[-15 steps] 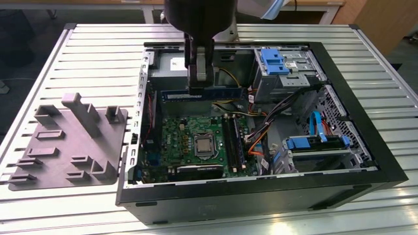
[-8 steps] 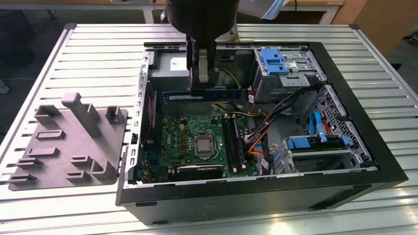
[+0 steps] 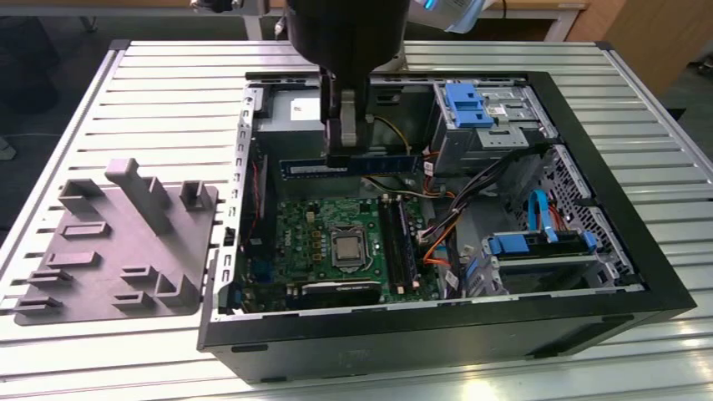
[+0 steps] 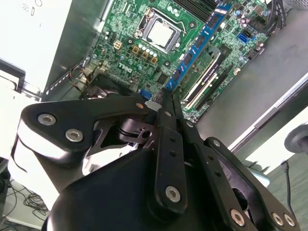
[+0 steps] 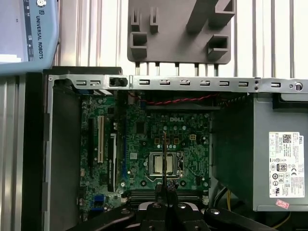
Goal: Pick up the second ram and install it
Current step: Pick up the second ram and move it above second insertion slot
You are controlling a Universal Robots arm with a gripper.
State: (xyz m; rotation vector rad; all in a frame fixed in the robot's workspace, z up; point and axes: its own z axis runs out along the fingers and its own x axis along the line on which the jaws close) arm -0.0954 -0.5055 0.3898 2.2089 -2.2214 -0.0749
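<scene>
Room for the hand (image 3: 341, 155) above the motherboard (image 3: 317, 238), cables (image 3: 442, 227) just beside.

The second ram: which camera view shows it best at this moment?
The second wrist view: the second ram stretches from the gripper, blue face and chips plain. The exterior view shows it side-on and level, partly hidden by the gripper. The first wrist view shows it edge-on, a thin line.
</scene>
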